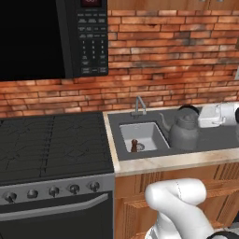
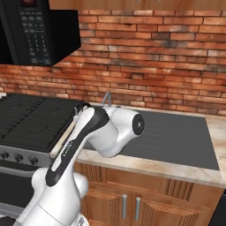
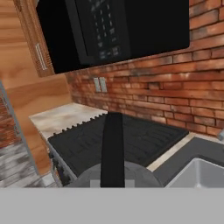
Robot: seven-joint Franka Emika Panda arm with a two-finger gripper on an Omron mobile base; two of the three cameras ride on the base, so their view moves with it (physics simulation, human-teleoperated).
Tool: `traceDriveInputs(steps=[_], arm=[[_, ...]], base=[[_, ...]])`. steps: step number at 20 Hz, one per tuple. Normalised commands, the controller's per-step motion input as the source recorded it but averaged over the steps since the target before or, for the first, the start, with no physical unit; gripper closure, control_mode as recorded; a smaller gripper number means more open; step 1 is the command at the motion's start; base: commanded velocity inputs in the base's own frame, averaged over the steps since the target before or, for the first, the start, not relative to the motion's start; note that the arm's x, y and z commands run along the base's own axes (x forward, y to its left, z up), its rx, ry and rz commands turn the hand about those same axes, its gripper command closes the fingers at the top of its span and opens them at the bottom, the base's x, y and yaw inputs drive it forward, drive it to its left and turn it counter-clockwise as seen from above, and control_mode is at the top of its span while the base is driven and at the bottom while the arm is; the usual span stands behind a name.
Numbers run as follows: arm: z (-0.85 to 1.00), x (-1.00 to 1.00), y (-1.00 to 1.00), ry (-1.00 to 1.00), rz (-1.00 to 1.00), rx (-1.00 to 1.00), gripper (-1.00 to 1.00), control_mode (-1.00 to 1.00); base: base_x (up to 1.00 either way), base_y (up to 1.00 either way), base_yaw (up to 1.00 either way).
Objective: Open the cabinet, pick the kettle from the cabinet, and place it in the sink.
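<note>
The kettle (image 1: pixel 184 130), rounded grey metal with a thin black arched handle and a curved spout, stands on or hangs just above the dark surround at the right rim of the sink (image 1: pixel 140 135), its spout reaching over the basin. I cannot tell which. The gripper (image 1: pixel 212 115) comes in from the right at the kettle's handle; I cannot tell how its fingers are set. In the hand view the black handle (image 3: pixel 112 148) runs up the middle over the grey lid, so the hand sits right at it.

The basin is light grey and rectangular, with a small dark drain piece (image 1: pixel 135 145) inside and a slim chrome faucet (image 1: pixel 139 105) behind. Left of it lies the black stovetop (image 1: pixel 53 142) with ridged grates. Above that hangs a black microwave (image 1: pixel 53 37) against the red brick wall (image 1: pixel 168 60). In the right base view the white arm (image 2: pixel 97 132) covers the sink, leaving the dark grooved drainboard (image 2: pixel 176 137) and pale stone counter (image 2: pixel 216 128) visible.
</note>
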Motion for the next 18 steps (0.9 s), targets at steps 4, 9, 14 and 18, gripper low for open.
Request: traceDriveInputs(steps=[4, 9, 14, 18], arm=[[-0.18, 0.41, 0.0, -0.01, 0.1, 0.0, 1.0, -1.0], [-0.14, 0.45, 0.0, 0.0, 0.03, 0.0, 1.0, -1.0], [-0.16, 0.43, 0.02, 0.03, 0.01, 0.0, 1.0, -1.0], [-0.25, 0.36, 0.04, 0.01, 0.02, 0.0, 1.0, -1.0]], base=[[0.0, 0.0, 0.0], [0.0, 0.0, 0.0], [0.0, 0.0, 0.0], [0.0, 0.0, 0.0]])
